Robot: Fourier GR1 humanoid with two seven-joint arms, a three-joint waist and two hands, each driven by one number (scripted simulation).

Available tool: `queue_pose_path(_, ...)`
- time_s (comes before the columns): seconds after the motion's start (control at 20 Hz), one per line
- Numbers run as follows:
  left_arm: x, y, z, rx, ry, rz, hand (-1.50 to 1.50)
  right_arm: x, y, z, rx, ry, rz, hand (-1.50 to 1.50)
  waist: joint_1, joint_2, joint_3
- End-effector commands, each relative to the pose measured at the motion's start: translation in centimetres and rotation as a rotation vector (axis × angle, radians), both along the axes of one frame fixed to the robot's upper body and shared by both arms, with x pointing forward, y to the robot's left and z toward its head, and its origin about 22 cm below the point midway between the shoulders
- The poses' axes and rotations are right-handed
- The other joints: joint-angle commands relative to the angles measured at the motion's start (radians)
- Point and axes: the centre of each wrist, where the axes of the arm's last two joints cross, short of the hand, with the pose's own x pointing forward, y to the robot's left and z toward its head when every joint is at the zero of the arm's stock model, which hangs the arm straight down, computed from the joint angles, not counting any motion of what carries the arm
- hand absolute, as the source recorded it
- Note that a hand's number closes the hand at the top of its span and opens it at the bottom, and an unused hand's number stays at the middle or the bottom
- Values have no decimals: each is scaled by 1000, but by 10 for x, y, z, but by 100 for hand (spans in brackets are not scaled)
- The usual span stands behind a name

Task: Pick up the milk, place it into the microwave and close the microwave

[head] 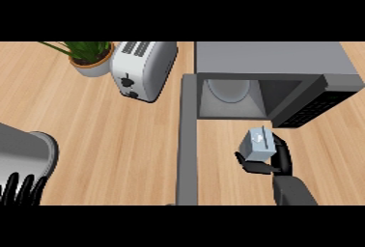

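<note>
The milk (257, 144) is a small grey-blue carton, held just in front of the microwave's mouth. My right hand (276, 160) is curled round it from below and the right, its fingers wrapping the carton's lower side. The microwave (271, 57) stands at the back right with its cavity (231, 99) open and a round glass plate inside. Its door (188, 140) is swung out toward me, seen edge-on as a long grey bar left of the carton. My left hand (20, 190) rests at the lower left edge, fingers straight and pointing up.
A white toaster (143, 68) stands left of the microwave, with a potted plant (89, 57) beside it at the back left. A grey pot or bowl (25, 154) sits at the left edge above my left hand. Bare wooden counter (114, 144) lies between it and the door.
</note>
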Motion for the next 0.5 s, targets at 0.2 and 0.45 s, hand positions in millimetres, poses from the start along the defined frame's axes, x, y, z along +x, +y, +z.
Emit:
queue_pose_path(0.2, 7, -8, -3, 8, 0, -4, -150, 13, 10, -2, 0, -65, -181, 150, 10, 7, 3)
queue_pose_path(0.45, -5, 0, 0, 9, 4, -20, -150, 27, 12, 9, 76, -145, -181, 150, 2, 2, 1)
